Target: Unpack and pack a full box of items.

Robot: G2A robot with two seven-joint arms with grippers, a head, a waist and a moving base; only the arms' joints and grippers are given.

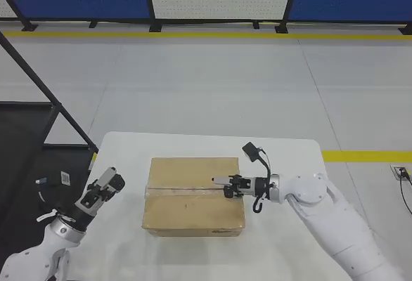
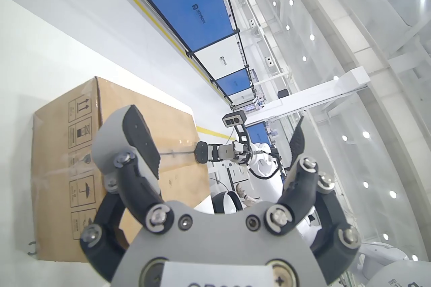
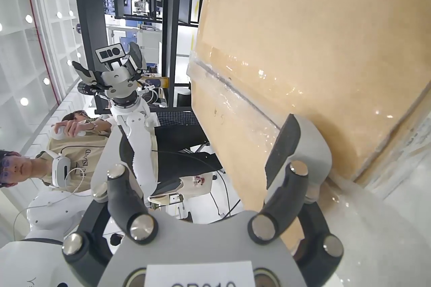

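Nearest us, our left gripper (image 1: 106, 184) hangs with its fingers spread, just beside the left end of the box (image 1: 185, 209) and apart from it. Farther in, the right gripper (image 1: 223, 184), also spread wide, lies over the tape (image 1: 181, 187) on the closed box's top. It may be touching the tape. The box sits mid-table (image 1: 290, 154).

You had a box (image 1: 192, 204) of matt brown cardboard, its top seam sealed with glossy, wrinkled clear tape (image 3: 235, 93). The surface (image 1: 290, 151) beneath the box was smooth matt white. Your left hand (image 2: 215, 130) had black dimpled rubbery pads (image 2: 141, 137), a brushed metal plate (image 2: 215, 234) and shiny screws (image 2: 158, 217).
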